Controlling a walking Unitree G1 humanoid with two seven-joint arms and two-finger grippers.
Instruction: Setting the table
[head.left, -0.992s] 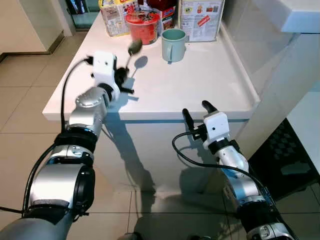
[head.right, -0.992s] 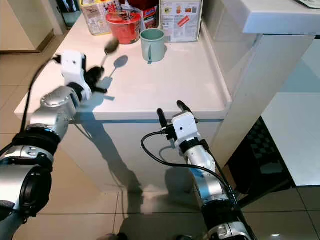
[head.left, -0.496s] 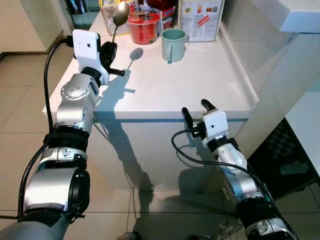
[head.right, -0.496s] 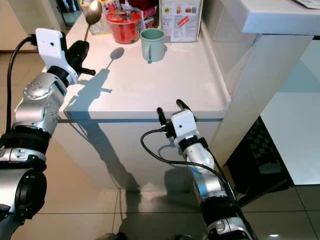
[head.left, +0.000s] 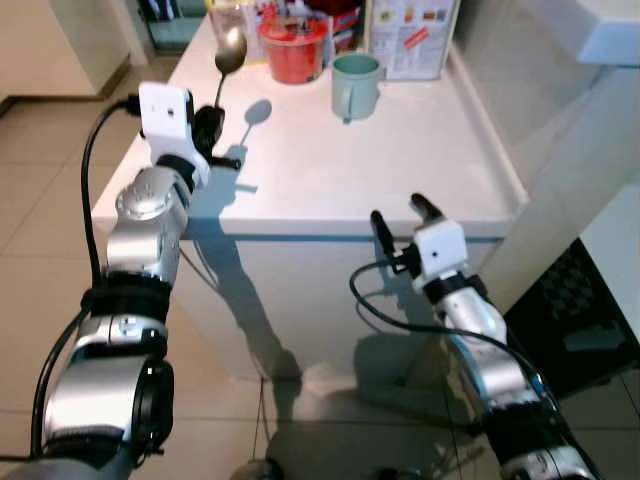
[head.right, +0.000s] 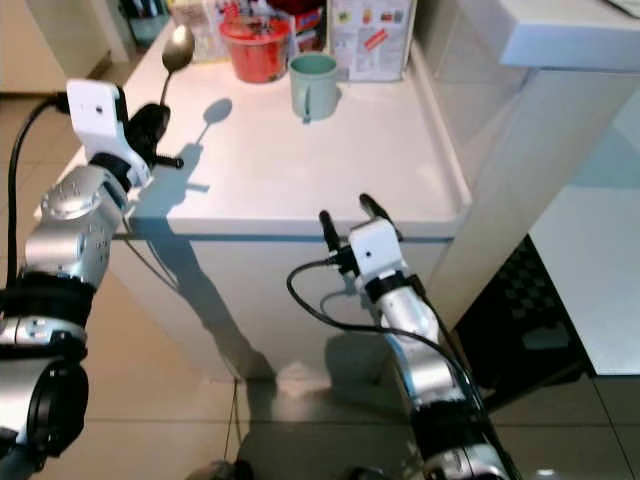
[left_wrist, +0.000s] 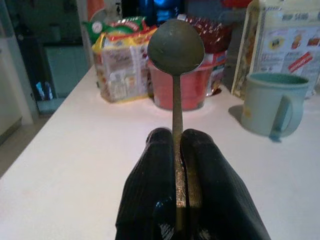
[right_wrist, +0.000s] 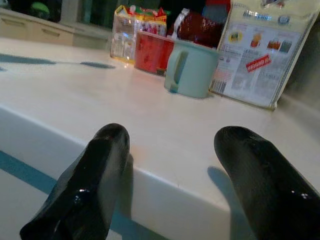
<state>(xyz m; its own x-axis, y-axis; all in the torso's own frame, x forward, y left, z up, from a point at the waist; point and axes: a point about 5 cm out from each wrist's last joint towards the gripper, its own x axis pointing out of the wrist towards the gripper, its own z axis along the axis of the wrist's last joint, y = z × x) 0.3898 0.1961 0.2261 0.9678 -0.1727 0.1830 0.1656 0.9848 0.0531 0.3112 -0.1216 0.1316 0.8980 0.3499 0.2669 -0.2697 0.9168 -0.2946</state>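
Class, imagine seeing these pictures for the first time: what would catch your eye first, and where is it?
The spoon stands upright, clamped in the left gripper over the white table's left edge. Behind it, a red tub and green mug sit at the far end, while the right gripper hovers open at the near edge.

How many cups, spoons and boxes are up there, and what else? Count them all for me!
Spoon, held by the left gripper: 1
Mug: 1
Red noodle cup: 1
Box: 1
Snack bags: 2, one clear, one dark red
Total: 6
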